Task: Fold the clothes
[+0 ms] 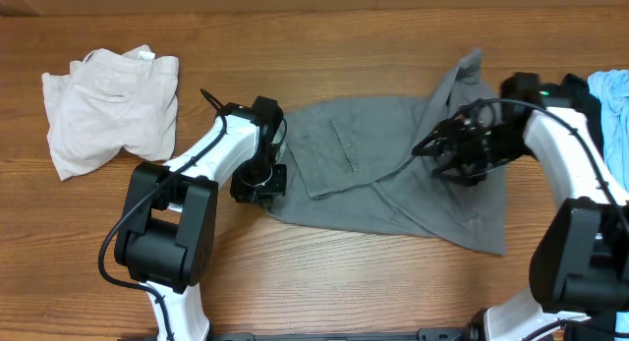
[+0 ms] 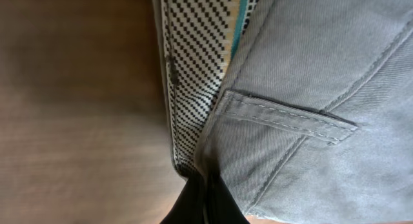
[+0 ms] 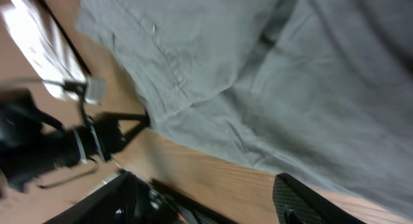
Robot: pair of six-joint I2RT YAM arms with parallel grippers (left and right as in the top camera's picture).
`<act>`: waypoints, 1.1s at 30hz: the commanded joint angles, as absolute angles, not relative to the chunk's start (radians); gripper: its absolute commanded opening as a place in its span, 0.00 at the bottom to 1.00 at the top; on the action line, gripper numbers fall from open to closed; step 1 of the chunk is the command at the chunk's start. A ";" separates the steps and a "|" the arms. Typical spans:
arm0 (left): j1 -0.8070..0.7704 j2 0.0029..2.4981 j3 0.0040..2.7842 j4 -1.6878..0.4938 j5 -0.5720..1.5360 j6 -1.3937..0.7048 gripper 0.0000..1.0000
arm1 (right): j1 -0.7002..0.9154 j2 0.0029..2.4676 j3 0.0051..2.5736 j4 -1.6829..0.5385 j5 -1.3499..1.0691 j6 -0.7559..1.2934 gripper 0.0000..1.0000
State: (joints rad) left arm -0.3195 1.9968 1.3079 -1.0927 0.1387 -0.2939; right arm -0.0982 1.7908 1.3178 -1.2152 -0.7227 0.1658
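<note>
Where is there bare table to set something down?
Bare wood: the near strip between the left arm and right arm, the far strip beyond the grey shorts, the corner below the cream shorts. Crowded: the right end, by the black garment.

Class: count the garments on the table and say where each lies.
4: cream-white shorts far left; grey shorts centre; black garment and light blue garment at right edge, cut off; others may be hidden.

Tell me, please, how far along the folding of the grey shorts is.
Nothing is folded yet: the grey shorts lie mostly spread on the table. In hand: the left gripper is shut on their waistband, while the right gripper hangs open above one leg. Every fold is left.
</note>
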 commanded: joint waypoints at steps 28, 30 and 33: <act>-0.322 2.012 1.312 -1.086 0.103 -0.326 0.04 | 0.319 1.782 0.979 -0.260 -0.608 0.760 0.04; -0.322 2.012 1.312 -1.086 0.104 -0.325 0.04 | 0.306 1.782 0.992 -0.154 -0.700 0.772 0.04; -0.322 2.012 1.312 -1.087 0.103 -0.324 0.04 | 0.273 1.782 1.047 0.066 -0.815 0.888 0.04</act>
State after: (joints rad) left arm -0.3195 1.9976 1.3079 -1.0851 0.1173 -0.3161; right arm 0.3046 1.7908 0.9844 -0.0437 -0.6704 0.7815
